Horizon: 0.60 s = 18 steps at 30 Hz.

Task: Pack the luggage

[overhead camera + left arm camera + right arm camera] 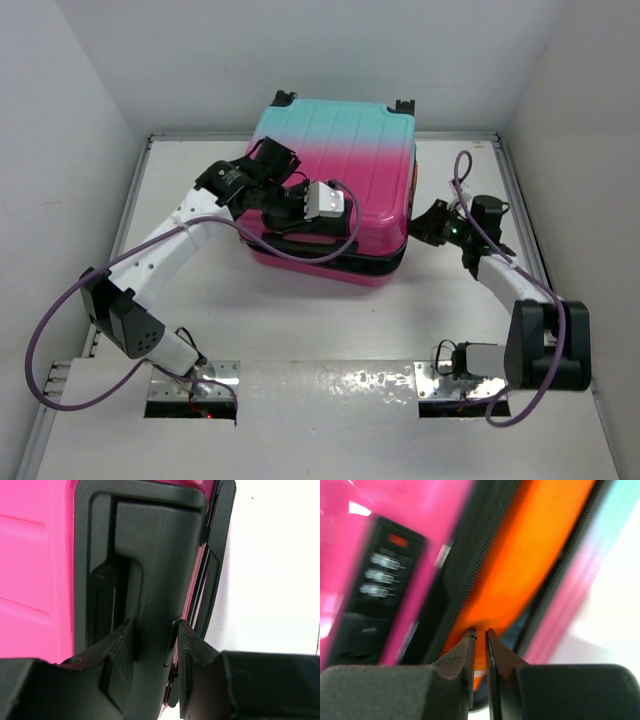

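The luggage (335, 150), a ribbed pink-to-turquoise hard-shell suitcase, lies flat on the table with its lid nearly down. My left gripper (292, 222) is at its front side, and in the left wrist view the gripper (156, 630) is shut on the black handle (155, 555) beside the pink shell (35, 555). My right gripper (420, 225) is at the suitcase's right side. In the right wrist view the gripper (480, 635) is pinched to a thin gap on orange cloth (530, 555) that bulges from the seam between the two shells. The orange also shows in the top view (413, 185).
A black combination lock (380, 575) sits on the pink shell left of the seam. White walls enclose the table (200, 330) on the left, back and right. The suitcase wheels (404, 104) point at the back wall.
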Motion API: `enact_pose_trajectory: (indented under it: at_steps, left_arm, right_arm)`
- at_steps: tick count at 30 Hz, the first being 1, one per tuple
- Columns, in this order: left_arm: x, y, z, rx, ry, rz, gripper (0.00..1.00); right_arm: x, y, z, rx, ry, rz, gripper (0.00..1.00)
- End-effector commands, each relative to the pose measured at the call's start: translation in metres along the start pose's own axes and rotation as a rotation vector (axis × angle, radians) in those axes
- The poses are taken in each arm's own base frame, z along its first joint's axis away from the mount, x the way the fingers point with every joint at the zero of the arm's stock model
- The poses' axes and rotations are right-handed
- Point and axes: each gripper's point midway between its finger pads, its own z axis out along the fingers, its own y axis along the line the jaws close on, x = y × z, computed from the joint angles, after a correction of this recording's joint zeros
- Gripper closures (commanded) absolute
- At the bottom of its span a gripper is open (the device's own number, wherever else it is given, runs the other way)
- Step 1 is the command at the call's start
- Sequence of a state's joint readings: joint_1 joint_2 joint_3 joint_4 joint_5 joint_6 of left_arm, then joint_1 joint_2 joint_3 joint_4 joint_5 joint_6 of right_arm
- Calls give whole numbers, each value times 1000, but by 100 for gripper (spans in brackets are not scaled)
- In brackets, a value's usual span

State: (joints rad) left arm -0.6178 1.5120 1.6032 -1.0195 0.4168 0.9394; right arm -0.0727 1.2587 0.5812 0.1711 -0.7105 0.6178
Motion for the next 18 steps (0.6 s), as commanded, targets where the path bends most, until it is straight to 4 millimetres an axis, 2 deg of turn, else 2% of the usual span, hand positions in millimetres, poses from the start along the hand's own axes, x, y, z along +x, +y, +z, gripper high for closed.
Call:
enact_pose_trajectory:
  at_steps: [1, 2, 3, 6, 7, 9, 10, 11, 13, 15, 16, 17, 18]
  left_arm:
    - [-69, 57, -65, -301, -261, 91, 100]
    - [-68, 56, -61, -294, -266, 74, 100]
    - [-70, 56, -61, -292, -277, 77, 100]
    - [-69, 57, -56, -279, -275, 84, 100]
    - [-70, 56, -55, -276, -277, 88, 100]
    - [-68, 55, -54, -268, -276, 97, 100]
    - [-68, 53, -54, -262, -277, 103, 100]
    - [-65, 50, -51, -250, -274, 102, 100]
    - [-60, 46, -50, -244, -262, 112, 100]
    - [-53, 41, -45, -234, -249, 118, 100]
    - [-49, 38, -42, -224, -241, 112, 100]
    - [-47, 36, -42, -221, -239, 111, 100]
    - [-45, 35, -42, -219, -233, 118, 100]
  right_arm:
    - [-19, 38, 22, -200, -93, -14, 88]
    - [-2, 46, 40, -224, -22, -13, 89]
    - [-8, 55, 49, -244, -21, -34, 89]
    - [-2, 61, 65, -270, -23, -2, 90]
    - [0, 54, 68, -243, -18, 26, 91]
    - [20, 30, 73, -153, 40, 42, 93]
    - [26, 13, 75, -71, 42, 50, 93]
    - [48, -10, 72, 45, 124, 106, 94]
    - [64, -37, 69, 169, 171, 109, 93]
    - [73, -49, 73, 204, 203, 137, 92]
    - [66, -48, 77, 198, 199, 129, 92]
    - [65, -49, 72, 215, 223, 125, 90]
    - [54, -46, 67, 218, 208, 123, 89]
